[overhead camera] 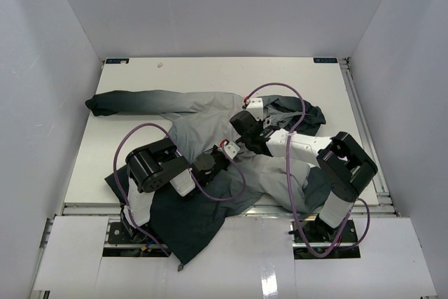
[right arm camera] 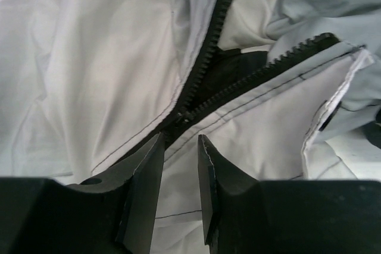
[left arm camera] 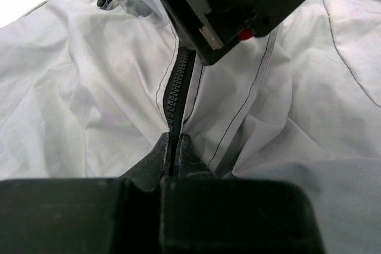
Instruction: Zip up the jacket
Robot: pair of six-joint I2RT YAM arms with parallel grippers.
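The jacket (overhead camera: 189, 120) lies spread on the white table, its light grey body in the middle, one sleeve reaching far left, and its dark hood (overhead camera: 297, 113) at the right. My left gripper (overhead camera: 222, 153) (left arm camera: 174, 139) is shut on the closed zipper line (left arm camera: 178, 81) at the jacket's front. Just beyond it my right gripper (overhead camera: 241, 125) (right arm camera: 181, 137) stands open over grey fabric, with nothing clamped between its fingers. The zipper slider (right arm camera: 181, 117) sits right at its fingertips. Past the slider the two rows of teeth (right arm camera: 268, 63) fork apart over dark lining.
The table (overhead camera: 140, 75) is walled in by white panels on three sides. The jacket's dark hem (overhead camera: 185, 232) hangs over the near edge between the arm bases. A metal rail (overhead camera: 364, 124) runs along the right edge. Purple cables loop above both arms.
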